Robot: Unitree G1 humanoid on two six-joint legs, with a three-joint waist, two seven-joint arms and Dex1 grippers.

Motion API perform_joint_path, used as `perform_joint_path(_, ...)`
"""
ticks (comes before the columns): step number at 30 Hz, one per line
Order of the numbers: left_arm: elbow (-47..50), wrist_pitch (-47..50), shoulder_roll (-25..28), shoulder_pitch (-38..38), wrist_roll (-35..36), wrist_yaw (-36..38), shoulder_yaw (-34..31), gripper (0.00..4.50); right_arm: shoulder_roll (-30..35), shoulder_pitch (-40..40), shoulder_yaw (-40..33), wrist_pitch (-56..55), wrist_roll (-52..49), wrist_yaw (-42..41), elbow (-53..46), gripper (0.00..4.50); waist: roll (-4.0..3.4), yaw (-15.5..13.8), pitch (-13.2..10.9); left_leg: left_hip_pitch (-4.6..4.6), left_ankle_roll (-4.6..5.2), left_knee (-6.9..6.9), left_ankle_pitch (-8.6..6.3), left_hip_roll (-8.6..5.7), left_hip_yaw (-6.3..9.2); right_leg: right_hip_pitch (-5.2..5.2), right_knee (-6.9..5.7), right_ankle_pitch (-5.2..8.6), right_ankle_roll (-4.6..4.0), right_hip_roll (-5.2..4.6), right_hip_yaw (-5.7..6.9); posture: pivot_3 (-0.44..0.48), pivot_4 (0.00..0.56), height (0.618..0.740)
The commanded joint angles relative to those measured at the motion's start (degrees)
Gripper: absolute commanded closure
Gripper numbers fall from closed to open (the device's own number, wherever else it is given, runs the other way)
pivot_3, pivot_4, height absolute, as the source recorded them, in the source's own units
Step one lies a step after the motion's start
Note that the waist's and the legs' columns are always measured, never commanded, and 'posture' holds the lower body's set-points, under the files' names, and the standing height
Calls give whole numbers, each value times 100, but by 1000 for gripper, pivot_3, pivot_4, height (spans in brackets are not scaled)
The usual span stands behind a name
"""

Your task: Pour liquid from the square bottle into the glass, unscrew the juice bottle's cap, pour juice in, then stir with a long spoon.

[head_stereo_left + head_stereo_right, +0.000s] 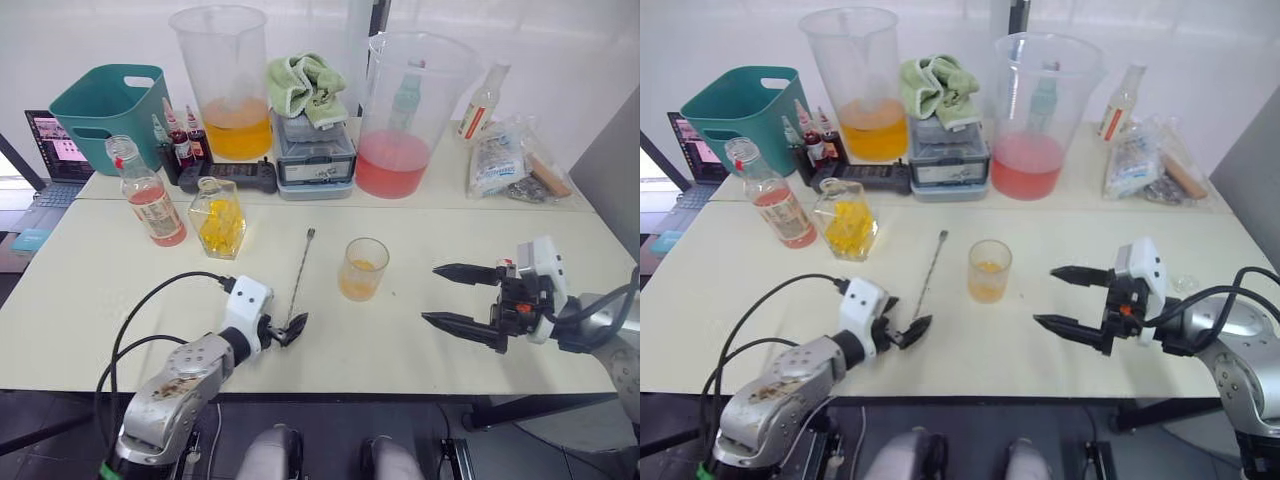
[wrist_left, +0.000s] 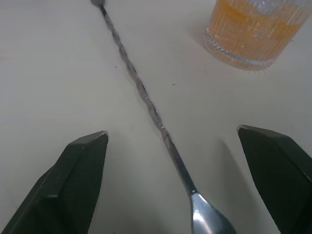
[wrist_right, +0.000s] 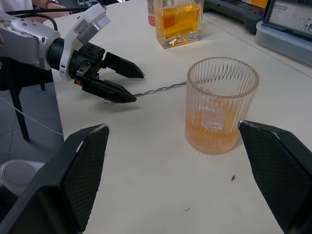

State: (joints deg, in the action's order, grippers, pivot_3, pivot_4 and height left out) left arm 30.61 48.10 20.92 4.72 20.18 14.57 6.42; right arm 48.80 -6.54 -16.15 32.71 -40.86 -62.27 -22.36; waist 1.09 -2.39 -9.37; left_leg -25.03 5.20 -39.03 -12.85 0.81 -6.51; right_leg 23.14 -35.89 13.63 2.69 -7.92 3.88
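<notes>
The glass [image 1: 362,268], holding a little orange liquid, stands mid-table. The long spoon [image 1: 303,275] lies flat to its left, bowl end toward me. My left gripper [image 1: 293,328] is open at table level, its fingers either side of the spoon's bowl [image 2: 207,222]. Right of the glass, my right gripper [image 1: 430,293] hovers open and empty, pointing at the glass [image 3: 222,109]. The square bottle [image 1: 217,217] with yellow liquid and the juice bottle [image 1: 150,205] stand at the far left. I cannot make out the cap.
Along the back stand a teal basket [image 1: 105,100], a pitcher of orange liquid [image 1: 225,80], stacked storage boxes with a green cloth [image 1: 313,150], a pitcher of pink liquid [image 1: 405,110], small dropper bottles [image 1: 180,145], a slim bottle [image 1: 482,100] and plastic bags [image 1: 510,160].
</notes>
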Motion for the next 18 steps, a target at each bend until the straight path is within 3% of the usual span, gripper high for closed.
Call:
perform_joint_path(1, -238, 243, -255, 397, -294, -334, 233, 17, 24, -155, -12, 14, -101, 120, -224, 0, 0, -14, 0, 0, 1, 0, 0, 0, 1, -1, 0, 0, 0, 1, 1, 0, 150, 739)
perform_joint_path(3, -423, 377, -363, 566, -419, -473, 268, 17, 34, -161, 22, 6, -59, 172, -245, 0, 1, -18, 0, 0, 1, -1, 0, 0, 1, -1, 1, 0, 0, 1, 1, 0, 150, 739)
perform_joint_path(4, -518, 459, -407, 636, -473, -541, 269, 582, 38, -164, 42, 2, -37, 197, -252, 0, 1, -27, 0, 0, 2, -2, 0, 0, 1, -3, 0, 0, 0, 1, 1, 0, 150, 739)
perform_joint_path(11, -685, 846, -443, 835, -740, -656, 424, 2808, 61, -155, 202, 8, 21, 317, -298, 0, 0, -33, 1, 1, 2, -4, 0, -1, 1, -4, -2, 0, 0, 0, 1, 0, 150, 739)
perform_joint_path(16, -565, 901, -269, 652, -676, -477, 125, 4452, 67, -171, 274, -23, 39, 360, -311, 0, -1, 6, 4, 9, 2, -2, 0, 2, 1, -6, -3, 0, 0, 0, -1, 0, 150, 739)
perform_joint_path(18, -388, 679, 62, 509, -663, -139, 145, 4452, 70, -149, 279, -44, 36, 367, -319, 0, 0, 32, 6, 12, 1, 1, 0, 3, 1, -6, -5, 1, -2, 0, -1, 0, 150, 739)
